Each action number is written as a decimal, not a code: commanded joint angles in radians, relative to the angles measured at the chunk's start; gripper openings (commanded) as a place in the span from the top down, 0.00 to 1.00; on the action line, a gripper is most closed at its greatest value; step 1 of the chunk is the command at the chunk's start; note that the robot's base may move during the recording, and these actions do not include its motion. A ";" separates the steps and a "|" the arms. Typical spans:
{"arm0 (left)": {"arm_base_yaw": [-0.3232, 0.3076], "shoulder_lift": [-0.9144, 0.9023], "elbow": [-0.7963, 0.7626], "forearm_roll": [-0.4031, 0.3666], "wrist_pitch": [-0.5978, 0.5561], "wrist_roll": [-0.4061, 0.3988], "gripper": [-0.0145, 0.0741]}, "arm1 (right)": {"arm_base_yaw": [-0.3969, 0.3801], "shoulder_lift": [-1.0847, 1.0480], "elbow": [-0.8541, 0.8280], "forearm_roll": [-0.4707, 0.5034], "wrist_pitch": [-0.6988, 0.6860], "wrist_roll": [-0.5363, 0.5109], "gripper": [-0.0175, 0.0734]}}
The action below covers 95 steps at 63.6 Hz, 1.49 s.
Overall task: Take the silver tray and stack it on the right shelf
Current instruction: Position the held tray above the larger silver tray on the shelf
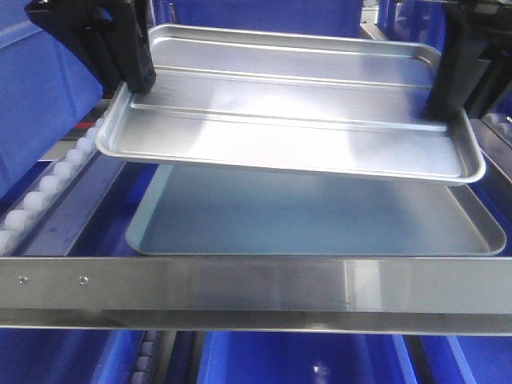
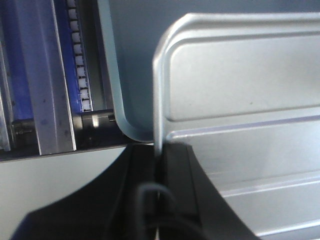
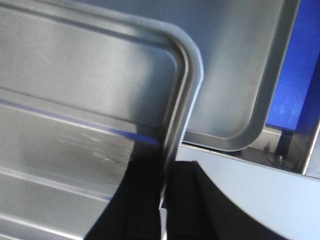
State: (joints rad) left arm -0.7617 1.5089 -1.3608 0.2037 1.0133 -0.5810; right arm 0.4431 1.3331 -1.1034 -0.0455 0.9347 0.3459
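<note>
The silver tray (image 1: 296,120) hangs level in the air, with two long ridges across its shiny floor. My left gripper (image 1: 140,80) is shut on its left rim, and my right gripper (image 1: 440,104) is shut on its right rim. In the left wrist view the rim of the silver tray (image 2: 240,90) runs straight down between the black fingers of the left gripper (image 2: 159,150). The right wrist view shows the silver tray (image 3: 75,75) pinched the same way by the right gripper (image 3: 165,170). The tray hovers over the right shelf (image 1: 256,284), behind its brushed front bar.
A larger dull grey tray (image 1: 320,224) lies on the shelf directly under the held one; it also shows as the grey tray (image 2: 130,60) and the grey tray (image 3: 235,75). White rollers (image 1: 48,184) line the left rail. Blue bins (image 1: 32,96) stand around and below.
</note>
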 commanded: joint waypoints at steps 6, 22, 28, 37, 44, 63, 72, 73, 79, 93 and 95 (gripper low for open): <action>-0.001 -0.042 -0.033 0.034 -0.028 0.004 0.94 | -0.002 -0.030 -0.033 -0.028 -0.011 -0.032 0.75; -0.001 -0.042 -0.033 0.034 -0.028 0.004 0.94 | -0.002 -0.030 -0.033 -0.028 -0.011 -0.032 0.75; -0.001 -0.042 -0.033 0.034 -0.028 0.004 0.94 | -0.002 -0.030 -0.033 -0.028 -0.011 -0.032 0.75; -0.001 -0.042 -0.033 0.034 -0.028 0.004 0.94 | -0.002 -0.030 -0.033 -0.028 -0.011 -0.032 0.75; -0.001 -0.042 -0.033 0.034 -0.028 0.004 0.94 | -0.002 -0.030 -0.033 -0.028 -0.011 -0.032 0.75; -0.001 -0.042 -0.033 0.034 -0.028 0.004 0.94 | -0.002 -0.030 -0.033 -0.028 -0.011 -0.032 0.75; -0.001 -0.042 -0.033 0.034 -0.028 0.004 0.94 | -0.002 -0.030 -0.033 -0.028 -0.013 -0.032 0.75; -0.001 -0.042 -0.033 0.034 -0.028 0.004 0.94 | -0.002 -0.030 -0.033 -0.028 -0.014 -0.032 0.75; -0.001 -0.042 -0.033 0.034 -0.034 0.004 0.94 | -0.002 -0.030 -0.033 -0.028 -0.032 -0.032 0.75; -0.001 -0.040 -0.033 0.054 -0.075 0.004 0.94 | -0.003 -0.030 -0.049 -0.032 -0.014 -0.032 0.75; -0.001 -0.036 -0.033 0.056 -0.093 0.004 0.94 | -0.004 -0.030 -0.061 -0.035 -0.011 -0.032 0.75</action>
State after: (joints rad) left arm -0.7617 1.5089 -1.3608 0.2127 0.9982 -0.5810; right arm 0.4431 1.3331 -1.1117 -0.0474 0.9387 0.3464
